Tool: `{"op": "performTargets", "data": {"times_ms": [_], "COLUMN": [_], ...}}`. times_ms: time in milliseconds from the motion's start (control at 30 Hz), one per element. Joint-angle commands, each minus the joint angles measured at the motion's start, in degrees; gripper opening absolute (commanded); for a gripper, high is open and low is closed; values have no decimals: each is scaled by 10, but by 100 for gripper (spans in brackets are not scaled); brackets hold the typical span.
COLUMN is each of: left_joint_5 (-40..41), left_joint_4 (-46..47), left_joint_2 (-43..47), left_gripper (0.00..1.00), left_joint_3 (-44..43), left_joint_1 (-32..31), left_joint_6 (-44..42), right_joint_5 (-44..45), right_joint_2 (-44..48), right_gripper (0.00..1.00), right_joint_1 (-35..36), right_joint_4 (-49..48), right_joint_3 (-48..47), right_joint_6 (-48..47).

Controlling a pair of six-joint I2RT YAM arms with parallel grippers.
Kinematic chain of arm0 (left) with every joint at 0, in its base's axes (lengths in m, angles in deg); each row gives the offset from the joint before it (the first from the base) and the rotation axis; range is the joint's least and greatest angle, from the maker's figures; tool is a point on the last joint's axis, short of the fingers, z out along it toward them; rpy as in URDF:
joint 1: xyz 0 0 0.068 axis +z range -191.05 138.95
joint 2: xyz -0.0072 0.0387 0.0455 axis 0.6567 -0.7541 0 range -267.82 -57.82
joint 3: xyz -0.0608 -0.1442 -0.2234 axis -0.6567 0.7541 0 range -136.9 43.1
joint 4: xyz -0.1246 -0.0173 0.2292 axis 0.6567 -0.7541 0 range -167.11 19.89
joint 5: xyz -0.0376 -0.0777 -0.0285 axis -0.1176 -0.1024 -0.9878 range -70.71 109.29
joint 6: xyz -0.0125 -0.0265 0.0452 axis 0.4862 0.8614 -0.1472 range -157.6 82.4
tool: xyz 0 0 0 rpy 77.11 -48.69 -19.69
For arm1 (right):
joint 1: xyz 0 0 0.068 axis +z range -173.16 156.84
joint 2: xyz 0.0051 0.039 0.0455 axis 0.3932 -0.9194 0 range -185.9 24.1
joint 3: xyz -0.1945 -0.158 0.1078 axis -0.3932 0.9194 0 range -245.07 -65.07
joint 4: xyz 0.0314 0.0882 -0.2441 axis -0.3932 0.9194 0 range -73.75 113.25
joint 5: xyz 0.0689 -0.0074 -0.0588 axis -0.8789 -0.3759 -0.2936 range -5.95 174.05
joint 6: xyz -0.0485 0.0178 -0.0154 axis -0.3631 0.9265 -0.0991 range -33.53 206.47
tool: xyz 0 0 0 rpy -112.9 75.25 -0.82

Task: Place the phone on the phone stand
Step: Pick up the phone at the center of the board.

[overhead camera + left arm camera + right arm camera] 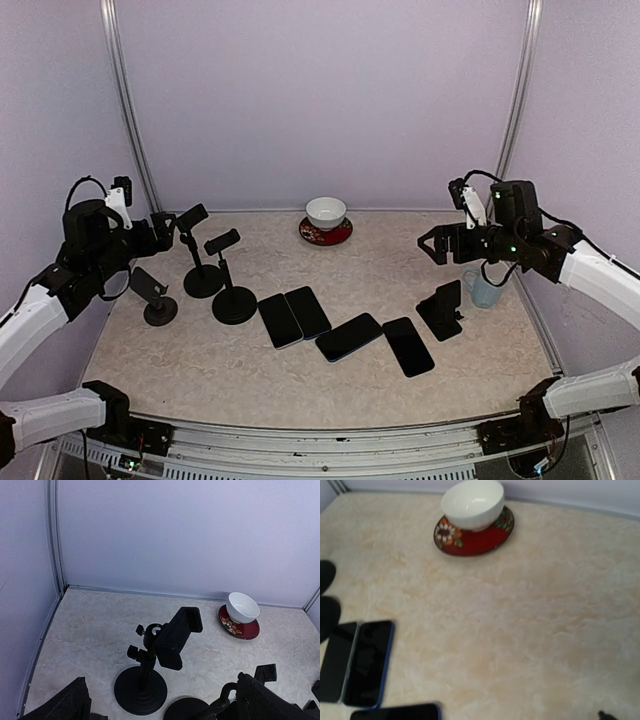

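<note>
At the middle of the worktop (pixel 380 270), four phones (pixel 349 337) are laid flat in a loose row, between three clamp stands (pixel 232 285) at the left and a low stand (pixel 441 308) at the right. Each is judged stiff, slim, fairly light and glass-slick; a hold across the long edges is advised, flush as they lie. The left fingers (pixel 67 702) and right fingers (pixel 430 241) are spread wide, nothing held. A pale, marbled surface is enclosed by lilac walls (pixel 320 100).

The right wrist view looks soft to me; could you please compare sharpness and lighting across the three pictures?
Right wrist: soft throughout, warm-tinted, mild highlight on the white bowl. Left wrist: the phone stand is crisp, its fingers dark and blurred. Top external: even, diffuse light, no glare on the phones.
</note>
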Motion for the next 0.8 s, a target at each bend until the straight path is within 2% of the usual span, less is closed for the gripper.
{"op": "performTargets", "data": {"times_ms": [0, 467, 767], "left_joint_5": [-5, -29, -128], "left_joint_4": [-2, 2, 39], "left_joint_2": [-11, -17, 1], "left_gripper": [99, 99, 99], "left_joint_3": [-9, -9, 5], "left_joint_1": [4, 4, 4], "left_joint_6": [6, 7, -3], "right_joint_5": [38, 139, 143], "right_joint_2": [-23, -148, -174], "right_gripper": [100, 100, 100], "right_joint_1": [35, 154, 174], "right_joint_4": [7, 28, 29], "right_joint_3": [-17, -63, -70], "right_joint_6": [-20, -51, -51]}}
